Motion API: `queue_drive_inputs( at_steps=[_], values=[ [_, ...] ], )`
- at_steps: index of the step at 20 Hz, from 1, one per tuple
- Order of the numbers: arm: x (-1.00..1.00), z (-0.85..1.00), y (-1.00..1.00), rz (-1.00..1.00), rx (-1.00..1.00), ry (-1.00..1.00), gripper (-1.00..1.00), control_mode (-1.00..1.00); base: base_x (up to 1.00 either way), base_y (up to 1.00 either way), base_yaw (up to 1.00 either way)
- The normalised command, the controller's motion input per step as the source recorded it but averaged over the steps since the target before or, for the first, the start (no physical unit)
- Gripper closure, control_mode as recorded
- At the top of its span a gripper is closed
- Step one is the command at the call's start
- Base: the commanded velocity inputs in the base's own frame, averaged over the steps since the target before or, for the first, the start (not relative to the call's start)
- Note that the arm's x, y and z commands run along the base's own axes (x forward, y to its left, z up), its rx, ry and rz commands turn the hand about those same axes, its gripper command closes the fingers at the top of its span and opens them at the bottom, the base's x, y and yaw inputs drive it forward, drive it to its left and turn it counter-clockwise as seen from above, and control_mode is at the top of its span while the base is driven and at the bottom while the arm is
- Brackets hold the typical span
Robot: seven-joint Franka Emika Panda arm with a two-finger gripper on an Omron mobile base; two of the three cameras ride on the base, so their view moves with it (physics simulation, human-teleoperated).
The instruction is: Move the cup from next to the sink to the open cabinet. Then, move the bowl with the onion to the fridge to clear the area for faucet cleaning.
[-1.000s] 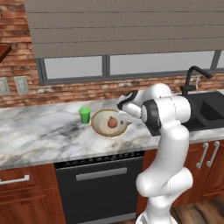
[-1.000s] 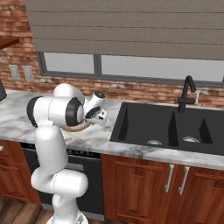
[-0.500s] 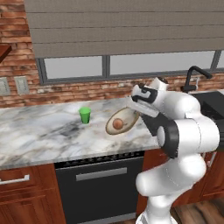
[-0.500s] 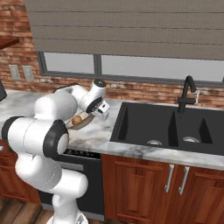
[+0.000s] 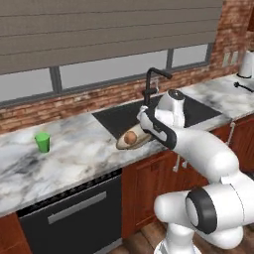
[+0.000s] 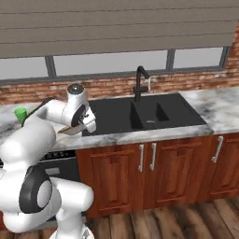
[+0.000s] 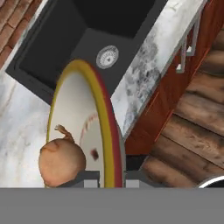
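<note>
Cup [image 5: 42, 142] stands upright on the worktop [image 5: 74, 154], well left of the sink [image 5: 154, 113], nothing touching it; in right base view it's a green bit [image 6: 19, 114] at the far left edge, partly behind the arm.

Bowl [image 5: 133, 139] next, at the sink's front-left corner, over the worktop edge, tilted, onion [image 5: 130, 138] sitting inside. Can't tell from left base view whether the bowl rests on the worktop or is lifted clear. In right base view only a sliver of bowl [image 6: 71, 130] shows under the arm, just left of the sink [image 6: 140, 114].

Tool [image 5: 144, 130] is at the bowl's sink-side rim. Hand view: bowl [image 7: 89, 131] seen nearly edge-on, yellow and red rim running straight down between the two fingertips [image 7: 89, 176]; tool [image 7: 108, 178] is clamped on that rim. Onion [image 7: 61, 163] lies against the bowl's pale inside, low, near the tips.

Sink: black, two basins; one silver drain [image 7: 107, 56] shows beyond the bowl in hand view. Faucet [image 5: 153, 83] stands behind the sink, mid-back, arched, upright; also in right base view [image 6: 140, 81]. Red-brown cabinet doors [image 6: 182, 168] w/ silver handles below the sink.
</note>
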Motion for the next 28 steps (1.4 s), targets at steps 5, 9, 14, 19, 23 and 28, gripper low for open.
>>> queue_drive_inputs(
  at_steps=[5,9,14,19,23,28],
  values=[
    [0.00,0.00,0.00,0.00,0.00,0.00,1.00,1.00,-0.62,0.07,-0.93],
    [0.00,0.00,0.00,0.00,0.00,0.00,1.00,1.00,-0.50,0.03,-0.95],
    [0.00,0.00,0.00,0.00,0.00,0.00,1.00,1.00,-0.33,0.00,-1.00],
    [0.00,0.00,0.00,0.00,0.00,0.00,1.00,1.00,-0.36,0.00,-0.94],
    [0.00,0.00,0.00,0.00,0.00,0.00,1.00,1.00,-0.22,-0.39,-0.84],
    [0.00,0.00,0.00,0.00,0.00,0.00,1.00,1.00,0.14,-0.98,-0.49]
  ],
)
